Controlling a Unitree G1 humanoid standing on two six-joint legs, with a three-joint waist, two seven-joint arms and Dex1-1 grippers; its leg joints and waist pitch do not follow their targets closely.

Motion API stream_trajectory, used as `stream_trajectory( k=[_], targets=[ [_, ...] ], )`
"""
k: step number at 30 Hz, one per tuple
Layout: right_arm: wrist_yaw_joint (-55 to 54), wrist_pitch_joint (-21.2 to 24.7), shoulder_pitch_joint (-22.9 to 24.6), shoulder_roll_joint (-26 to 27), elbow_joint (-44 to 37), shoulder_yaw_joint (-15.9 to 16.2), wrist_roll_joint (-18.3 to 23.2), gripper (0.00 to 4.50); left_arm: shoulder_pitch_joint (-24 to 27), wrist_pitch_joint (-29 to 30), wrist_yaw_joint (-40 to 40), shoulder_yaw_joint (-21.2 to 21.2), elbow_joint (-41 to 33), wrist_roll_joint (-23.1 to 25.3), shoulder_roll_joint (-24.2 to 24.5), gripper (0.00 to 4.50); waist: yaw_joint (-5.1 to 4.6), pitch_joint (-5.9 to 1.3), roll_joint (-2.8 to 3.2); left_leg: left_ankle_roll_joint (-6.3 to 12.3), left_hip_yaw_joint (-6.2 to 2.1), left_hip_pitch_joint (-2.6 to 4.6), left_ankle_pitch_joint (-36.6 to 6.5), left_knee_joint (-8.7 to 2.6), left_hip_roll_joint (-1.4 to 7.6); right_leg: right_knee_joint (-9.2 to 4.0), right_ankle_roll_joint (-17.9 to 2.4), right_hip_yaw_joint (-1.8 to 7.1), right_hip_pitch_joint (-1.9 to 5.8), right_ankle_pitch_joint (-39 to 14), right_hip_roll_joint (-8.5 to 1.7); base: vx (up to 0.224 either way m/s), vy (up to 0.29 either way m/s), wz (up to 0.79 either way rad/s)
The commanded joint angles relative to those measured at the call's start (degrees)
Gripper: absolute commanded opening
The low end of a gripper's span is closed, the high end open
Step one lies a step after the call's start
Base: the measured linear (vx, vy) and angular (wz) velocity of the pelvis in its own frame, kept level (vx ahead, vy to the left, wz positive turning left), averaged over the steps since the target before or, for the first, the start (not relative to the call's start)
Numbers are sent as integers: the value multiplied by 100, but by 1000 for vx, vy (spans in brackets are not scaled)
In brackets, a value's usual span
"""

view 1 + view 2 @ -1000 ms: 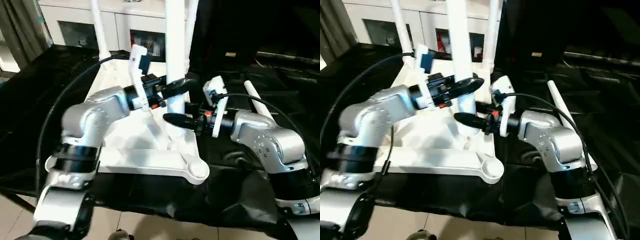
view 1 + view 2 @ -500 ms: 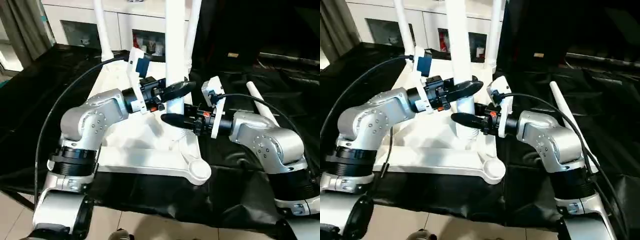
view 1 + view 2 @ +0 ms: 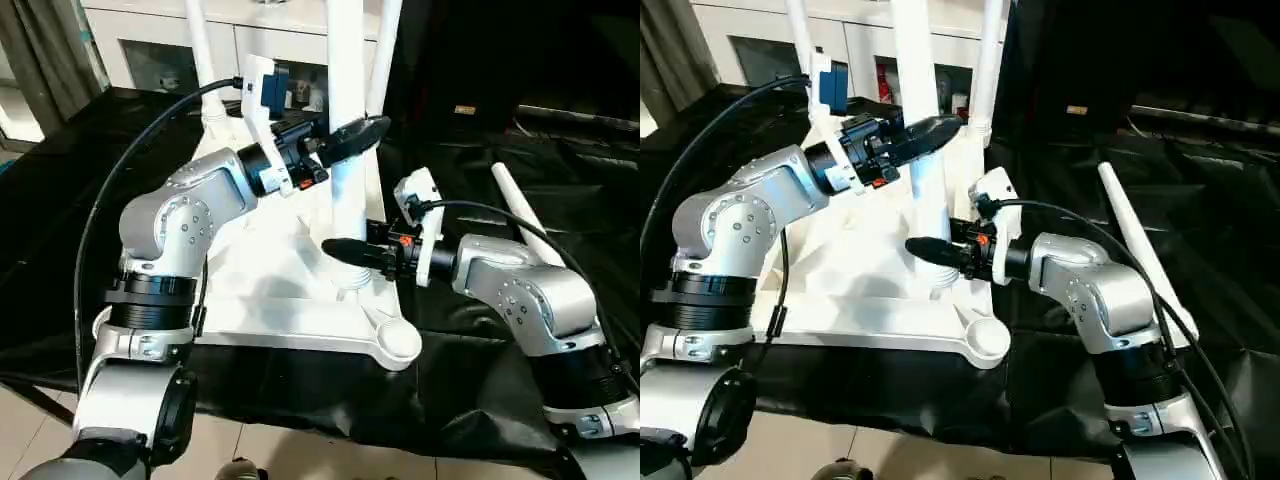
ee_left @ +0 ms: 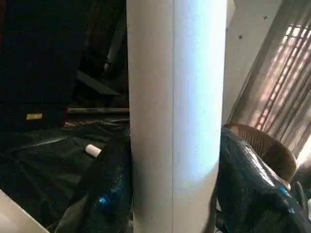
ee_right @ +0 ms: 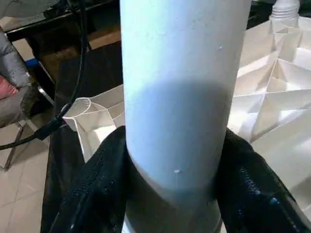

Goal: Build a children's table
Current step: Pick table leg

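Observation:
The white tabletop [image 3: 262, 318] lies underside up on the black-covered table. One white leg [image 3: 346, 70] stands upright in a socket on its right side, and both grippers hold it. My left gripper [image 3: 347, 136] is shut on the leg high up, its black fingers [image 4: 108, 187] pressing both sides. Lower down, near the socket, my right gripper [image 3: 346, 250] is shut on the same leg, with a finger [image 5: 99, 187] on each side. Two more legs [image 3: 200, 55] [image 3: 385, 45] stand in the far corners. A loose leg [image 3: 525, 215] lies on the cloth to the right.
The near right corner socket [image 3: 392, 342] of the tabletop holds the upright leg. A white glass-door cabinet [image 3: 150, 55] stands behind the table. Black cloth [image 3: 470, 400] covers the table around the tabletop, and tiled floor shows at the near edge.
My left gripper has slid up the upright leg to a higher hold. The right gripper has dropped slightly toward the socket. The leg stays upright.

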Motion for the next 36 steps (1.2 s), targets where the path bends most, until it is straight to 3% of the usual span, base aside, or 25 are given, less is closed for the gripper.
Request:
stream_trajectory(
  k=[1,8,10,16,22,36],
  targets=[
    [-39,-53,-38,-7,9,-43,-32,197,-40,102,-73,-37,-60,-85,-13,204,16,-469,3,-58,-65,96,-847,-381,213,-375,-936,319,358,-1075,-420,0,0,0],
    [-52,-253,-58,22,-1,-20,-108,197,-134,53,69,52,75,-49,-33,182,19,-469,-3,-61,-65,95,-850,-380,214,-375,-929,320,363,-1093,-428,0,0,0],
    [24,-173,-88,61,-15,-121,48,253,-157,62,-81,41,77,-91,23,180,16,-469,-9,-44,-63,92,-831,-381,211,-373,-931,321,361,-1084,-423,0,0,0],
    [362,-117,-151,-173,-50,-76,88,309,-129,190,-512,-158,-105,-169,192,180,23,-468,3,-26,-59,105,-831,-378,212,-369,-962,323,357,-1044,-419,0,0,0],
    [977,12,-172,-520,-114,57,239,313,-74,266,-848,-331,-307,-235,273,180,43,-467,4,2,-62,92,-862,-373,215,-367,-993,322,378,-1053,-426,0,0,0],
    [1142,-26,-288,-405,141,88,284,313,64,306,-1211,-502,-592,-316,310,180,25,-468,7,-2,-61,104,-877,-365,219,-367,-1049,318,360,-1097,-418,0,0,0]
  ],
)
